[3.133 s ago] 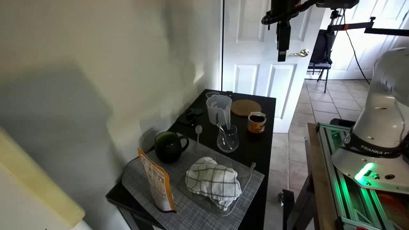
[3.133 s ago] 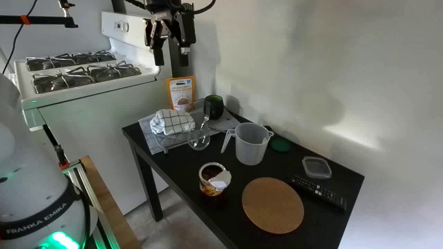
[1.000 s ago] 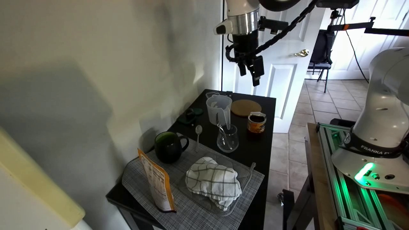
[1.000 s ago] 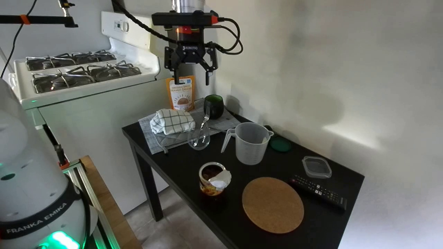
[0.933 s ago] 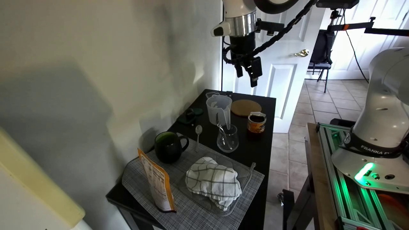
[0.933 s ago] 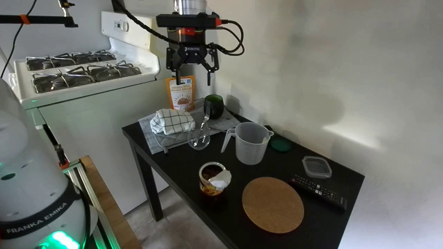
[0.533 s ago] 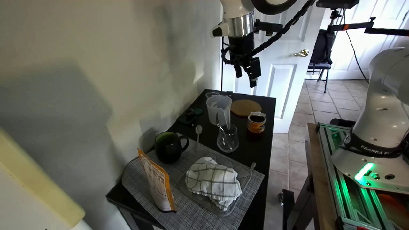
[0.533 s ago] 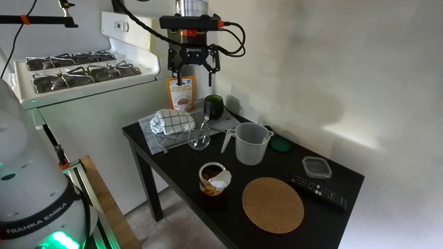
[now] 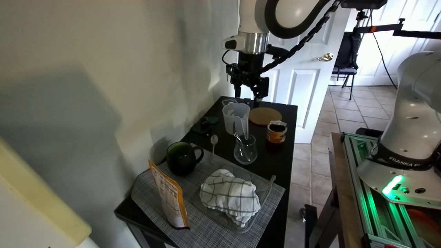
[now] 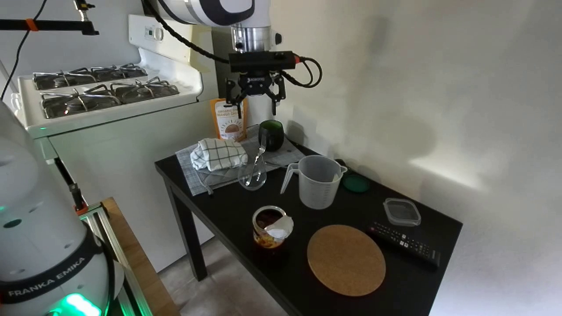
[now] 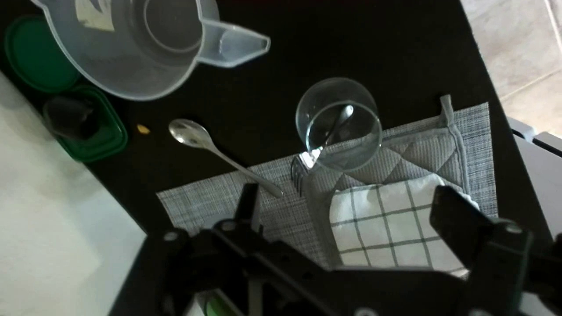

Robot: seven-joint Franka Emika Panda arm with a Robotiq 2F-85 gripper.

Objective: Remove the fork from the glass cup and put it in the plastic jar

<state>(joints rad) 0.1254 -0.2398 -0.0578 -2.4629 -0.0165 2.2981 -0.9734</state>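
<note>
In the wrist view, can see the fork [image 11: 311, 159] leaning in the glass cup [image 11: 358, 131] — with the handle inside and the prongs poking out past the rim. Can see the gripper [image 11: 344, 192] with both fingers spread wide apart, away from the glass cup. Left of the glass cup, can find a shiny spoon [image 11: 197, 137], and up and left of the glass cup, the cloudy plastic measuring jug [image 11: 127, 70]. Just below the glass cup, can spot a checked towel [image 11: 386, 224].

In an exterior view, can find a dark mug [image 9: 182, 162] left of the glass cup, and a standing bag [image 9: 170, 199] with orange edges farther left and nearer. Behind the glass cup, near it, can see the plastic measuring jug. Higher than the glass cup, can see the gripper with its fingers apart.

In an exterior view, can find a tub [image 10: 263, 237] with peeled-back foil nearer than the glass cup and a bit right of it. Far to the right of the glass cup, can spot a round cork mat [image 10: 347, 259] and a black remote control [image 10: 404, 244].
</note>
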